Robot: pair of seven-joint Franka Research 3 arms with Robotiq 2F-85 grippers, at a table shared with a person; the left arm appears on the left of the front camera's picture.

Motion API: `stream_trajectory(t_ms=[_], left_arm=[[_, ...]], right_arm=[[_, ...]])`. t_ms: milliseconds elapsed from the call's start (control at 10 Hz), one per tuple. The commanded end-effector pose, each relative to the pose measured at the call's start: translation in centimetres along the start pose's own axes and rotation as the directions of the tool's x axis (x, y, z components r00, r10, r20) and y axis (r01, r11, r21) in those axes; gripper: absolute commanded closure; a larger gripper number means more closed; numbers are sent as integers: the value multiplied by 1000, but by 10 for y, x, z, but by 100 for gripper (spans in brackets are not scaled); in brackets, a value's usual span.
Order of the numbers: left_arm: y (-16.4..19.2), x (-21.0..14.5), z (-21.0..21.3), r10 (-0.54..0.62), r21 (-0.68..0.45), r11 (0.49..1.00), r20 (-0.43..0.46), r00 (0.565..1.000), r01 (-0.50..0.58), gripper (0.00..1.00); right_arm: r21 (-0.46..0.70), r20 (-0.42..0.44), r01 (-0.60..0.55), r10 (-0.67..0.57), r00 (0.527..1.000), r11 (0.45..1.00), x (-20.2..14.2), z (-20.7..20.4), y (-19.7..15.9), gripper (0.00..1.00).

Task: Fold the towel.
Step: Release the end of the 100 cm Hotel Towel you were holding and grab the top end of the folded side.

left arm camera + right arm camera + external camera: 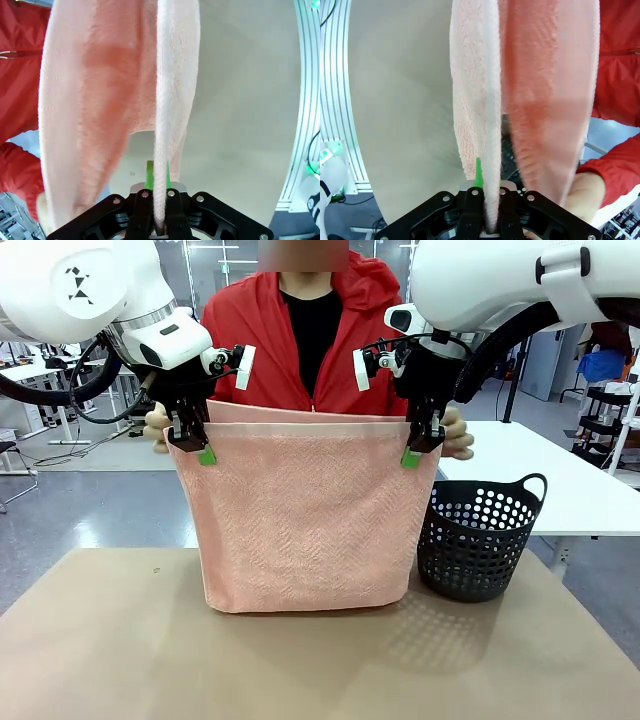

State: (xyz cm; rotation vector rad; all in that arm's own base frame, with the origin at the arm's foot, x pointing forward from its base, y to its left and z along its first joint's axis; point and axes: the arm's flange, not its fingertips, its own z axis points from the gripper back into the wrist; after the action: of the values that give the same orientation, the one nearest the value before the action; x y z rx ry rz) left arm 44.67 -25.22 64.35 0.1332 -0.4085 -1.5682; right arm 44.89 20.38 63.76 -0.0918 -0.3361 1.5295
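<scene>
The salmon-pink towel [300, 515] hangs doubled over above the table, its fold at the bottom. My left gripper [197, 448] is shut on the near layer's top left corner, and my right gripper [414, 452] is shut on its top right corner. A person in a red jacket holds the far layer's upper corners with a hand [157, 428] behind each gripper. In the left wrist view the towel's edge [161, 125] runs pinched between my fingers; the right wrist view shows the towel's edge [490, 125] clamped the same way.
A black perforated basket [478, 540] stands on the brown table [120, 640] right of the towel. A white table [590, 480] lies beyond it on the right. The near half of the brown table is bare.
</scene>
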Motion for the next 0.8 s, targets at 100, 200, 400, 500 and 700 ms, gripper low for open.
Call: stream_trajectory(t_ms=[100, 200, 400, 500, 700], left_arm=[[0, 0, 2, -4, 4, 1000, 1, 1000, 4, 100], [0, 0, 2, -4, 4, 1000, 1, 1000, 4, 100], [0, 0, 2, -4, 4, 1000, 1, 1000, 4, 100], [0, 0, 2, -4, 4, 1000, 1, 1000, 4, 100], [0, 0, 2, -4, 4, 1000, 1, 1000, 4, 100]], right_arm=[[1, -3, -4, 4, 1000, 1000, 0, 0, 1, 100], [1, -3, -4, 4, 1000, 1000, 0, 0, 1, 100], [1, -3, -4, 4, 1000, 1000, 0, 0, 1, 100], [1, -3, -4, 4, 1000, 1000, 0, 0, 1, 100], [1, -3, -4, 4, 1000, 1000, 0, 0, 1, 100]])
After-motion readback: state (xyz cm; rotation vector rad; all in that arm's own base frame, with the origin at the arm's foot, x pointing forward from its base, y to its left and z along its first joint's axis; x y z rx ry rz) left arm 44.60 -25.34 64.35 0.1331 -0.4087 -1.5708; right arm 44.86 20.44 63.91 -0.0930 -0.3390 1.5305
